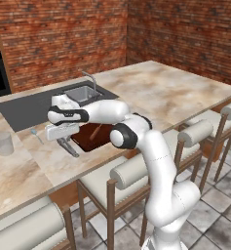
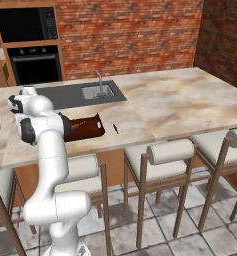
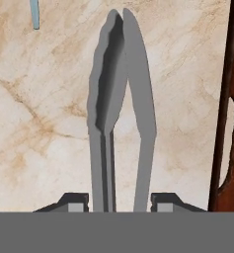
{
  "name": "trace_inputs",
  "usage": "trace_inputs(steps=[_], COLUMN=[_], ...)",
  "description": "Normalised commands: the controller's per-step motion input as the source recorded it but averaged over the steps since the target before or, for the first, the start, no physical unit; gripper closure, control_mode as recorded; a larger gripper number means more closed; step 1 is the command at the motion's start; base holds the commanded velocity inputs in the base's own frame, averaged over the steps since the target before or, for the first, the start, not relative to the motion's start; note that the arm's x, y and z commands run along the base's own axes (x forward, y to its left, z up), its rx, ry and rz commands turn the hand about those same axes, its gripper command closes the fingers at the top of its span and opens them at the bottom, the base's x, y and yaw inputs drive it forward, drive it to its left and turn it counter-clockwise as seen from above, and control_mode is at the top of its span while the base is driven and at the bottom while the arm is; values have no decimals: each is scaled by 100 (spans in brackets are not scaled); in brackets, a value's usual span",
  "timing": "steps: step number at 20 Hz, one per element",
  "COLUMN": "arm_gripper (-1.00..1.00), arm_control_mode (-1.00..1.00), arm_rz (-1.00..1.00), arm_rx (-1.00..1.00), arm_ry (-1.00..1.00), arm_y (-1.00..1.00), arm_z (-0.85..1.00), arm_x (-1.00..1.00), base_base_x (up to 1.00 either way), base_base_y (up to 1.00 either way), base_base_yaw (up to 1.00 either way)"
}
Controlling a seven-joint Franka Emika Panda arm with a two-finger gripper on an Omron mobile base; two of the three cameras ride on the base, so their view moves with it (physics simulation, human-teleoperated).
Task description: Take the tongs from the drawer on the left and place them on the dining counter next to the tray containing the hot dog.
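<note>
**Operator:** Gripper [image 3: 117, 200] first: from where I sit, its two dark tips stand on either side of the long slender dark grey metal tongs [image 3: 119, 108], closed on the arms, with the tongs running up the hand view over the beige marbled stone dining counter [image 3: 44, 123].

**Second:** Reading left to right from the left base camera?

**Operator:** At the far left I see a clear drinking glass [image 1: 3, 142], then a small pale blue sliver [image 1: 35, 132] lying on the stone. Next is the hand, low over the top, with the tongs' tips at or just above the surface; I cannot tell if they touch. Just to their right is the flat dark brown rectangular tray [image 1: 90, 136]; its rim also shows at the right edge of the hand view.

**Second:** The hot dog?

**Operator:** A slim tan piece [image 1: 94, 132] lies in the tray.

**Second:** How do the tongs handle?

**Operator:** I judge them light, stiff and slick. The two arms may spring apart, so a hold across both arms seems best.
</note>
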Motion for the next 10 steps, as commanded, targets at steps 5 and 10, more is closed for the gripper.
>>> trace_inputs(steps=[5, 10], arm_gripper=[100, 100], arm_control_mode=[-100, -100], arm_rz=[0, 0], arm_rx=[0, 0], arm_ry=[0, 0], arm_y=[3, 0], arm_z=[-20, 0], arm_x=[0, 0], base_base_x=[0, 0], base_base_y=[0, 0], base_base_yaw=[0, 0])
